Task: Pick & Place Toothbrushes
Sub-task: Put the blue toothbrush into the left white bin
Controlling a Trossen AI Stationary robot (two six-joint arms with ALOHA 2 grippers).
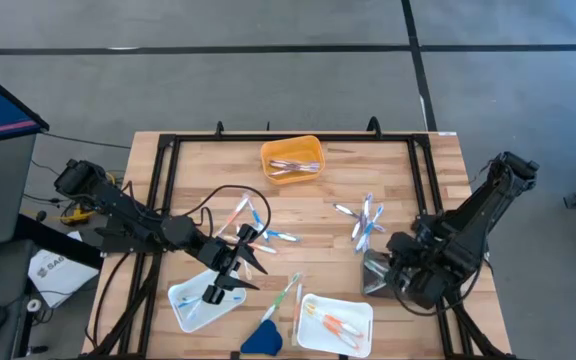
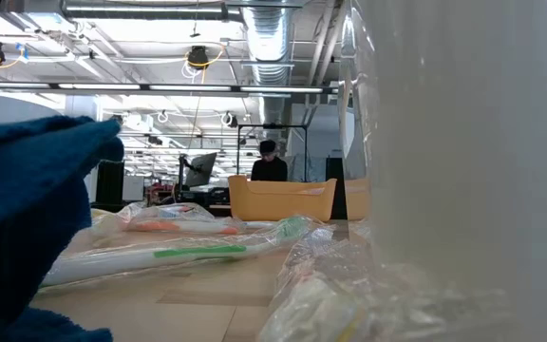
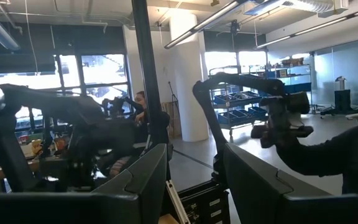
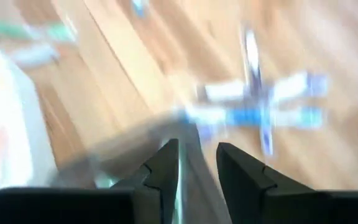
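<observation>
Left claw [image 1: 224, 280] over near-left white tray [image 1: 183, 300], fingers parted, empty, right claw [image 1: 383, 268] slightly open, empty, blue toothbrushes [image 1: 366, 222] just beyond it on surface [image 1: 318, 205].

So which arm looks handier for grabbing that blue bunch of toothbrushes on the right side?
The right gripper: it hangs just beside the blue toothbrushes. The left gripper is over the white tray.

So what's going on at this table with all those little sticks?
Two robot arms are sorting toothbrushes into trays. The left end effector hangs over the white tray holding blue ones. The right end effector is raised beside a loose blue pile. The orange tray and another white tray already hold some.
</observation>
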